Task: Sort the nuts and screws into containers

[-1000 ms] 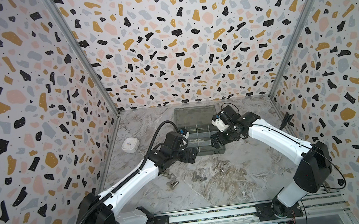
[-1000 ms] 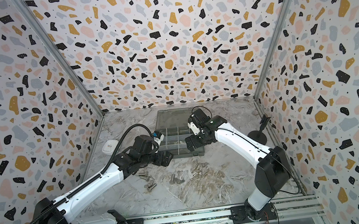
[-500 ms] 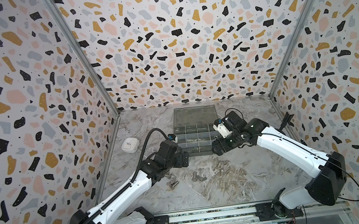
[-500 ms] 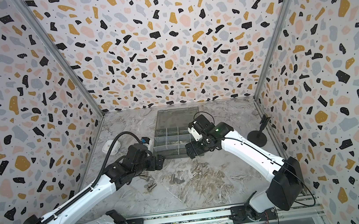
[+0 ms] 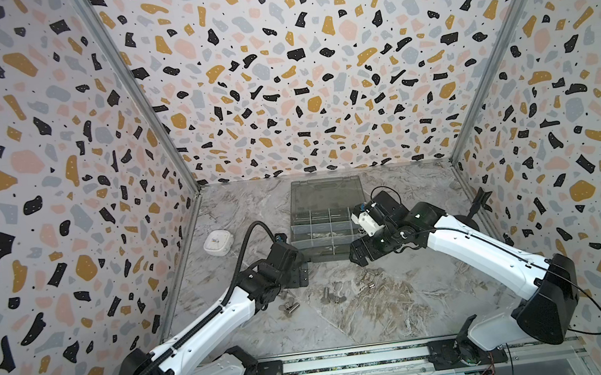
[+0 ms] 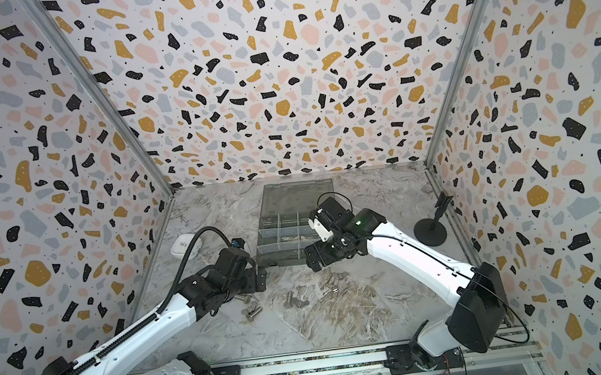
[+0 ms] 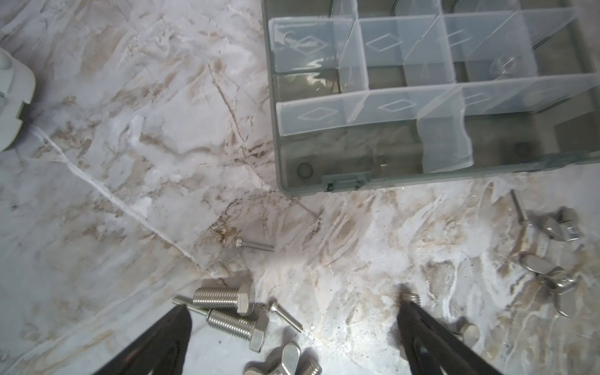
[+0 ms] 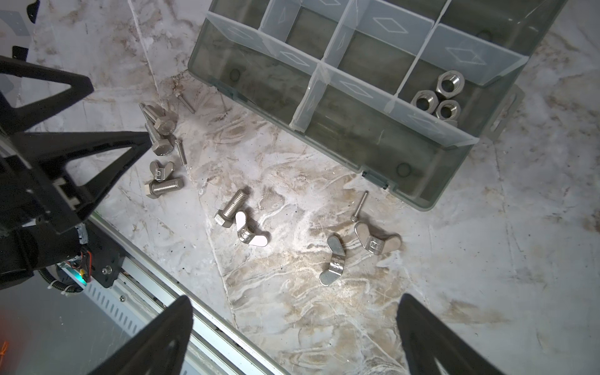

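The grey organiser box (image 5: 328, 227) (image 6: 288, 228) lies open, its containers split by clear dividers. Three hex nuts (image 8: 438, 95) sit in the right-end compartment of the middle row. Loose on the marble in front of it lie thick bolts (image 7: 224, 298) (image 8: 232, 207), thin screws (image 7: 255, 245) (image 8: 358, 206) and wing nuts (image 8: 376, 242) (image 7: 552, 276). My left gripper (image 5: 303, 273) (image 7: 293, 306) hangs open low over the left cluster, with bolts and a wing nut (image 7: 285, 360) between its fingers, and holds nothing. My right gripper (image 5: 357, 259) (image 8: 295, 303) stands open and empty above the right-hand wing nuts, beside the box's front edge.
A white rounded case (image 5: 217, 242) (image 7: 13, 97) lies left of the box. A black stand (image 6: 431, 229) is by the right wall. The metal rail (image 5: 349, 360) runs along the table's front edge. The left gripper (image 8: 121, 113) shows in the right wrist view beside the bolt cluster.
Both grippers have drawn back from the box toward the front. The right one came down off the compartments to the table in front of them. Both stayed open.
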### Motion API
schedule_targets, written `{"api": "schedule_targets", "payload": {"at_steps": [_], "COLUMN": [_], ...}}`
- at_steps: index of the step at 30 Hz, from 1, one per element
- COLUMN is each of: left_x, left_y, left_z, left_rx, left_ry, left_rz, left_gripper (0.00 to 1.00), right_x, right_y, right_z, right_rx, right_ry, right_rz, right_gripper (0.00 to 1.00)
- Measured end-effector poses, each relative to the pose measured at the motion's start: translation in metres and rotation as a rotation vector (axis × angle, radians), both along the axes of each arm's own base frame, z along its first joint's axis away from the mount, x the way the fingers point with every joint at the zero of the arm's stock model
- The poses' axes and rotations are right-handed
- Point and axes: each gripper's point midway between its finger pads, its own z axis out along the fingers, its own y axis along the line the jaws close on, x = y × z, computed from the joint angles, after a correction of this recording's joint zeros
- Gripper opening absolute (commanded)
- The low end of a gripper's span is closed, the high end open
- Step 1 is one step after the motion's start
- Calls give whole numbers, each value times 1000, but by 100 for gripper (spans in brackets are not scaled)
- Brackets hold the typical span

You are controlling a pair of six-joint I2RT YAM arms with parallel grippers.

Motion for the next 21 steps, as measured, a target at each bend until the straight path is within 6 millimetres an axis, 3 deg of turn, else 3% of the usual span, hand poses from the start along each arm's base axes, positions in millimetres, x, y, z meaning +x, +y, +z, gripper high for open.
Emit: {"api": "schedule_targets", "payload": {"at_steps": [7, 12, 17, 21], "left_x": [1, 4, 10, 17], "left_y": [6, -3, -17, -26], "left_z": [-27, -29, -22, -23], "left_rx": [65, 45, -11, -24], "left_ry": [83, 102, 94, 103], "left_rz": [28, 11, -15, -28], "left_gripper": [95, 94, 93, 94], "right_x": [1, 3, 5, 3], "right_y": [-1, -5, -23, -44], "right_z": [0, -3, -26, -50], "right_rx": [-2, -16, -59, -100], "right_ry": [-1, -7, 40, 95], "right_rz": [-6, -16, -54, -95], "right_gripper": [99, 99, 99, 84]}}
